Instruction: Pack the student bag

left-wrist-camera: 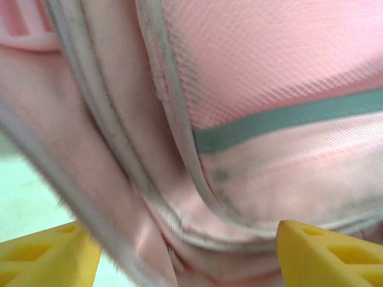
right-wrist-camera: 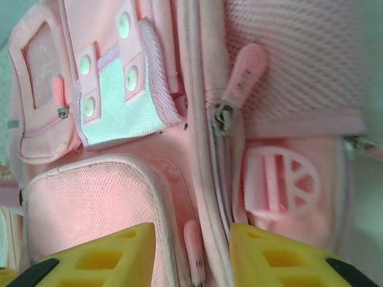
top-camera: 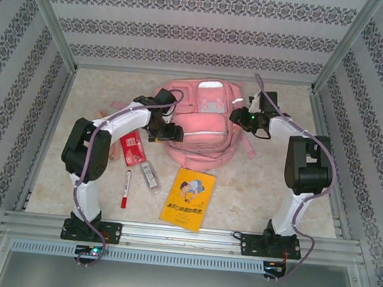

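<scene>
Lettering on yellow book (top-camera: 187,197) near student bag (top-camera: 203,128) is illegibly small

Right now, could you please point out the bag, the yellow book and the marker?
bag (top-camera: 202,141), top view, lower front pocket.
yellow book (top-camera: 187,197), top view, middle of the cover.
marker (top-camera: 125,190), top view, mid-barrel.

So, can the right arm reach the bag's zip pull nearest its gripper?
Probably yes. That pull lies uncovered on the bag, between the right gripper's spread fingers, and nothing blocks it.
</scene>
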`<action>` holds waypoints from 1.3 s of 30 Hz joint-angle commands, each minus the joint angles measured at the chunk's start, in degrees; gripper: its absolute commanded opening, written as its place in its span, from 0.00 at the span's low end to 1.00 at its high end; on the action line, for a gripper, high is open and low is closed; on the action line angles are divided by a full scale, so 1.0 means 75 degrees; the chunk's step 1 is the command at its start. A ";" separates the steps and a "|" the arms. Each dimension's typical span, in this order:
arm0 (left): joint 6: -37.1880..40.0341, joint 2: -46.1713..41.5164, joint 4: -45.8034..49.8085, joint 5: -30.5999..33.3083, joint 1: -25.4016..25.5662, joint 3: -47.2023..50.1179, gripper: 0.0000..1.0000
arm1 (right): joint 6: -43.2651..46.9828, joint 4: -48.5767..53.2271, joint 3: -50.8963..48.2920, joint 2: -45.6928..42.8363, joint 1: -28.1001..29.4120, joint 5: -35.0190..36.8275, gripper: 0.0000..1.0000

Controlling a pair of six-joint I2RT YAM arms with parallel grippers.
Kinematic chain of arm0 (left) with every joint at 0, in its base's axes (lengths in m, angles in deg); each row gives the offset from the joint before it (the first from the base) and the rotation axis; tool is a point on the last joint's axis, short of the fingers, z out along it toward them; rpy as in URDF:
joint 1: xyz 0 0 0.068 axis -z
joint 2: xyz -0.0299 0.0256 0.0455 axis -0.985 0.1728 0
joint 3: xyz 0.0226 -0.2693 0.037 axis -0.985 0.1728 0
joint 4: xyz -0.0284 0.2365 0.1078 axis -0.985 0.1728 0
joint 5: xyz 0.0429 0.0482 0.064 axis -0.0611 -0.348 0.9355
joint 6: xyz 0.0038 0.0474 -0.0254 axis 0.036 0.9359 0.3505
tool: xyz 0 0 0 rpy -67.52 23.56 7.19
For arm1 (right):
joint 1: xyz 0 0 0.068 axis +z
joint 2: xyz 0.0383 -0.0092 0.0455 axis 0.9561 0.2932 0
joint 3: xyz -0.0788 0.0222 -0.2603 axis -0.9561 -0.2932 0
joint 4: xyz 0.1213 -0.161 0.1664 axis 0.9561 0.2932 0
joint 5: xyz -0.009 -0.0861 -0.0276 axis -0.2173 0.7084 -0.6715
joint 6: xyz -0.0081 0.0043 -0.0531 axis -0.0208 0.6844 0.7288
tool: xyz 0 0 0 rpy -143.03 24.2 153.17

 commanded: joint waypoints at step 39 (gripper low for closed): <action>0.4650 0.4848 0.3064 0.3273 0.2564 -0.6949 0.83 | -0.0355 -0.0303 -0.2576 -0.2420 -0.0945 0.0815 0.48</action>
